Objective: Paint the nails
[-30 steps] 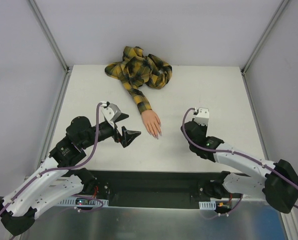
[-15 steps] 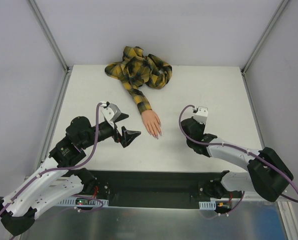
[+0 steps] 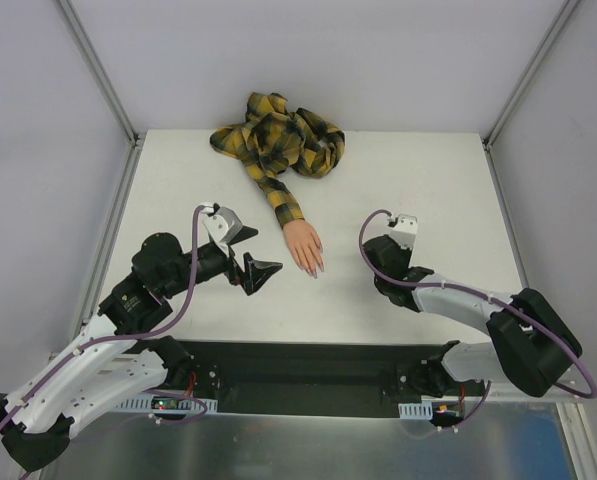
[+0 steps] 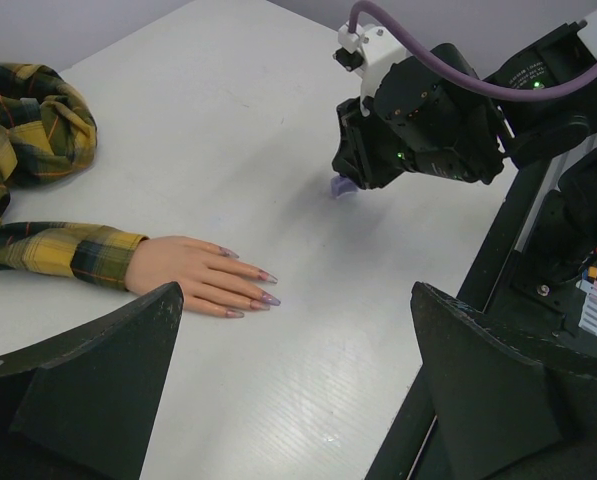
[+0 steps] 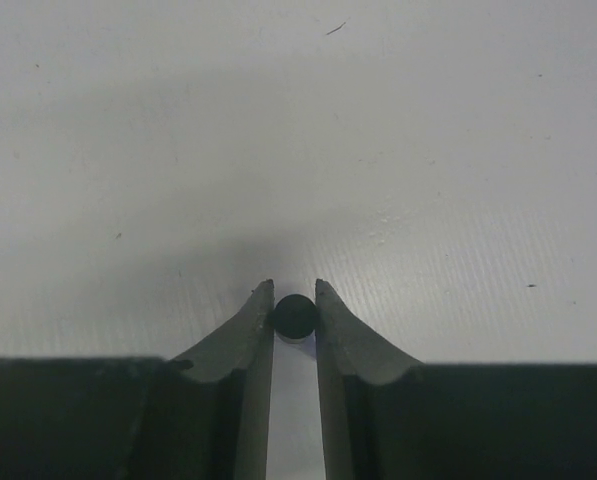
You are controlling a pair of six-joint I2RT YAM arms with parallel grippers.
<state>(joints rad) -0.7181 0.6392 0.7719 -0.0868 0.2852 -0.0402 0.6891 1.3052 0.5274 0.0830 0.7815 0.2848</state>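
The nails (image 4: 262,291) sit at the tips of a peach dummy hand (image 3: 303,245), which lies flat near the middle of the table (image 3: 428,180). Its fingers point toward about 5 o'clock, and a plaid sleeve (image 3: 278,195) trails away toward 11.

From where I stand, the nails look long, hard and glossy, so wet paint would likely smear at a careless touch. They are not a place to grip. The hand itself seems light and loose on the smooth top, so I'd expect it to slide if brushed sideways. I'd steady it at the cuff or across the back of the hand.

The left gripper (image 3: 250,252) hangs at 9 o'clock of the hand with its jaws spread wide and nothing in them. The right gripper (image 5: 295,300) slants down at 3 o'clock of the hand, well apart from it. Its jaws are drawn in narrow on the round dark cap of a small bottle (image 4: 340,187) standing on the table. How hard they press I cannot tell. That cap is the place to hold the bottle.
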